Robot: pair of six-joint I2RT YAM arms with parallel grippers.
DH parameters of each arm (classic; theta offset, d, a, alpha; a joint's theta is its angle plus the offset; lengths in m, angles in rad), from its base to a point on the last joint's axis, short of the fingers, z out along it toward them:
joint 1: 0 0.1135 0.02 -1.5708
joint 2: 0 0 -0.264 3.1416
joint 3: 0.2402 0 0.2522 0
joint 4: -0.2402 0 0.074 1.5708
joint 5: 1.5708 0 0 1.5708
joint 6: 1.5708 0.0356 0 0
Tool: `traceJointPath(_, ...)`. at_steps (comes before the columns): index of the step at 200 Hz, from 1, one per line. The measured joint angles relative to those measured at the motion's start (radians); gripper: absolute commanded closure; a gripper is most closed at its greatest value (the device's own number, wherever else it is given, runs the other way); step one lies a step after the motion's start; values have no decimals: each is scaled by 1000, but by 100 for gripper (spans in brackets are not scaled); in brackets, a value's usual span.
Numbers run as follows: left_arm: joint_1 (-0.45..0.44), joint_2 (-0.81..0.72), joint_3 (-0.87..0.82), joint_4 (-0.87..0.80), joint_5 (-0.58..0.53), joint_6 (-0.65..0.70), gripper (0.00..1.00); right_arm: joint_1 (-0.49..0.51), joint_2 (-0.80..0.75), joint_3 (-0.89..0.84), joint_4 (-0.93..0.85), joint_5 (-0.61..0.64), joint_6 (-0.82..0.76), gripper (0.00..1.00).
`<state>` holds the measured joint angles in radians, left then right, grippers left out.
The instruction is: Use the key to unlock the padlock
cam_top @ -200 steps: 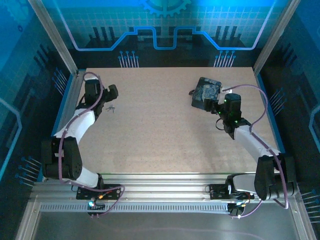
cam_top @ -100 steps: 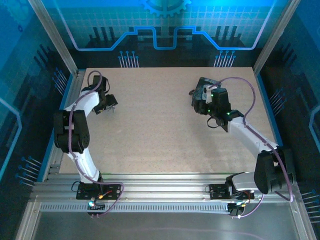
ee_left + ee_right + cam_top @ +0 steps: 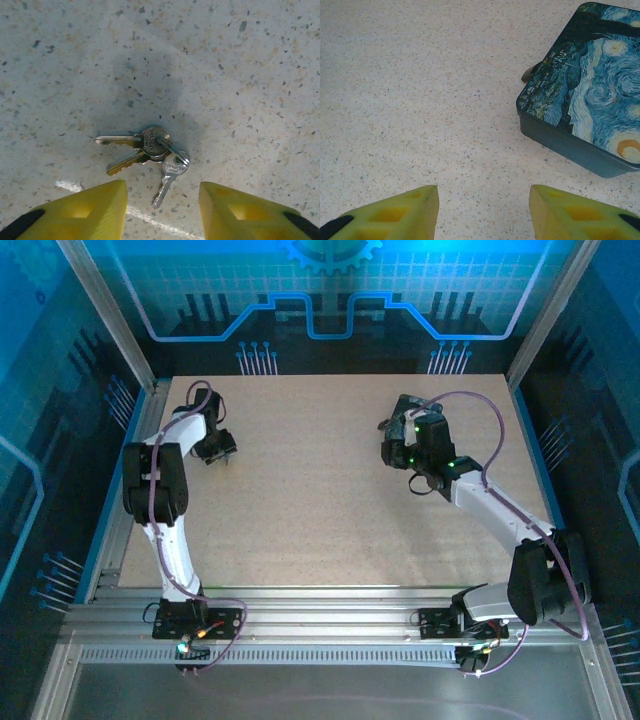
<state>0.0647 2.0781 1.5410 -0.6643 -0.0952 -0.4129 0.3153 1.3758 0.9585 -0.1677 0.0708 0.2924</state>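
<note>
The keys (image 3: 147,147), three on one ring, lie flat on the desk (image 3: 250,75), at 12 o'clock from the left gripper (image 3: 161,195). It has just swung over them, jaws closing but still empty, so a grab looks under way. The padlock (image 3: 529,74), I think, peeks out touching the painted box (image 3: 590,100), at 1 o'clock from the right gripper (image 3: 484,200), whose jaws are half open and empty.

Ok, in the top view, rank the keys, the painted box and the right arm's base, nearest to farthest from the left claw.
1. keys, right by the left claw, at the table's far left.
2. box, across the table, far right.
3. right arm's base, at the near edge, right side.
</note>
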Motion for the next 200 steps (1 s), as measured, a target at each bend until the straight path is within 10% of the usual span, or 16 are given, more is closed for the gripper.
traceJointPath(105,0,62,41,-12,15,-5,97,0,15,6,-17,-2,-1,49)
traceJointPath(200,-32,-19,-35,-48,42,27,100,0,15,6,-23,-8,0,48)
